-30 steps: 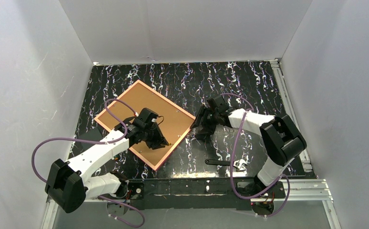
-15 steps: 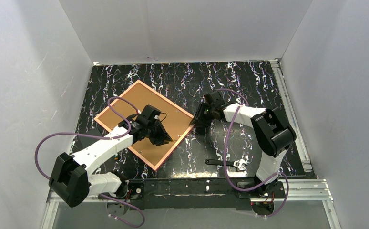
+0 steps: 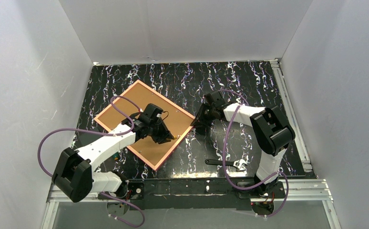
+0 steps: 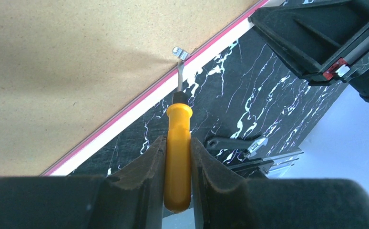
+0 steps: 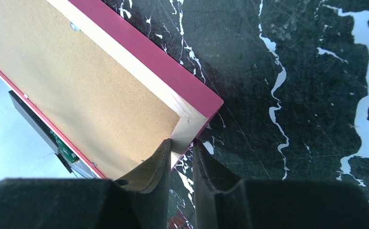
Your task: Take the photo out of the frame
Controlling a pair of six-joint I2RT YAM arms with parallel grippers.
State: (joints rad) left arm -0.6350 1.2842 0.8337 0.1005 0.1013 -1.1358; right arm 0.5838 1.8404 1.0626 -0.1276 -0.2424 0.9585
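Looks like a robot lab. Plain white walls (image 3: 187,28) boxing in a black, white-streaked surface (image 3: 249,86). Along the near edge of that surface, silver metal rails (image 3: 302,187), left arm (image 3: 104,145) and right arm (image 3: 242,113) bolted on, purple cables (image 3: 224,152) looping.

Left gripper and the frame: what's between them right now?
A yellow-handled screwdriver, clamped in the left gripper, its metal tip reaching a small metal tab on the frame's rim. The left wrist view shows it.
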